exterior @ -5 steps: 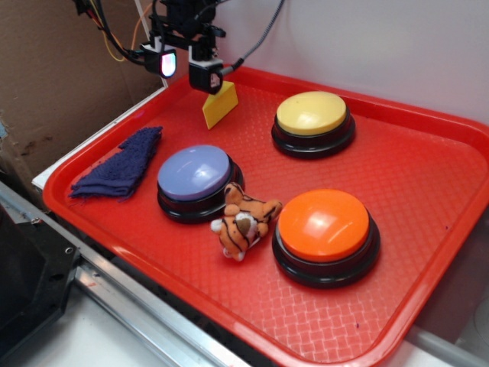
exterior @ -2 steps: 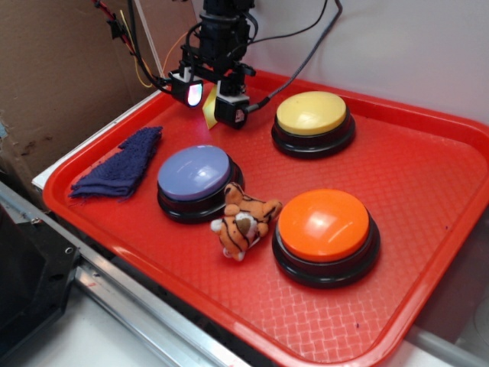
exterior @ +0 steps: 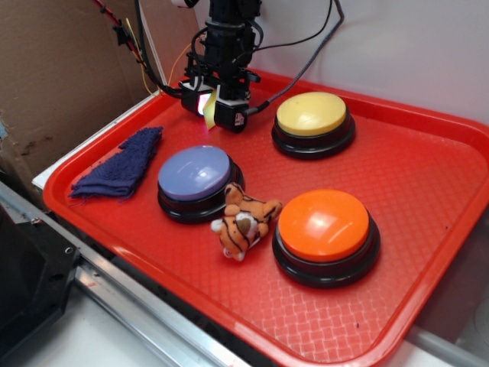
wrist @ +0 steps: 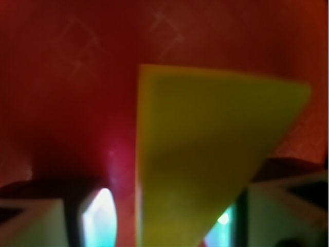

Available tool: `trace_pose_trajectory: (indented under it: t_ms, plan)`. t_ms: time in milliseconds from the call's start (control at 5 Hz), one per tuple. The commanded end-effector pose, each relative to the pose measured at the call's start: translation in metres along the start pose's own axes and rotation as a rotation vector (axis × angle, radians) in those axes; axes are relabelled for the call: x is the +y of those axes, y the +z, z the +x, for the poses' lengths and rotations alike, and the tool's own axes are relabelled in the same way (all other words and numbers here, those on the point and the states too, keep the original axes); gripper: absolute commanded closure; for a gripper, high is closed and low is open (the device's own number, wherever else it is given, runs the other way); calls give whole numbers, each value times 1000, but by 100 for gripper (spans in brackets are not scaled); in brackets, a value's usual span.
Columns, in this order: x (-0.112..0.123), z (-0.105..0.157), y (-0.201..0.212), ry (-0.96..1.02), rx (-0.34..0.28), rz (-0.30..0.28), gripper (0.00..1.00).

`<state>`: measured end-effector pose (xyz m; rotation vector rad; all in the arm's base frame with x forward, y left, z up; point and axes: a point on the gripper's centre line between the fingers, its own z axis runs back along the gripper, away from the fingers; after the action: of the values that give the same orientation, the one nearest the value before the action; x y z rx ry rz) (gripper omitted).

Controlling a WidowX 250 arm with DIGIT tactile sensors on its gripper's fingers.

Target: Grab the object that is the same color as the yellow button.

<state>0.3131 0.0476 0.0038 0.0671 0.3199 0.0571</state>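
Three round buttons share the red tray [exterior: 428, 191] with a few smaller things. Farthest left lies a folded dark blue cloth [exterior: 118, 164], flat on the tray floor. Next to it sits the lavender button [exterior: 195, 180], with a small stuffed tiger [exterior: 243, 220] leaning against its right side.

Behind the lavender button, near the tray's back left corner, the gripper [exterior: 208, 108] hangs low with the yellow wedge [exterior: 208, 108] between its fingers; only a thin sliver of yellow shows there in the exterior view. In the wrist view the yellow wedge [wrist: 205, 154] fills the gap between the two fingertip pads [wrist: 36, 221], its point running out to the right over the red floor. The jaws stand close on either side of it and look closed or very nearly closed on it, but the blur at the pads hides whether there is firm contact, so I cannot tell for sure.

Further right stands the yellow button [exterior: 313, 118], well apart from the gripper, and in front of it the orange button [exterior: 325, 229].

As a judgement, the approach and alignment are done: the right thing is picked out and straddled. What remains is confirming the squeeze and lifting the wedge clear of the tray.
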Motion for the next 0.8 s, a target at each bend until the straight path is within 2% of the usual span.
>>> trace_pose_trajectory:
  t_ms: [0, 200, 400, 600]
  plan:
    - [11, -23, 64, 33, -167, 43, 100]
    - [13, -55, 106, 97, -216, 20, 100]
    - [2, -97, 144, 119, -284, -28, 100]
    - [-11, -126, 164, 79, -320, -62, 100]
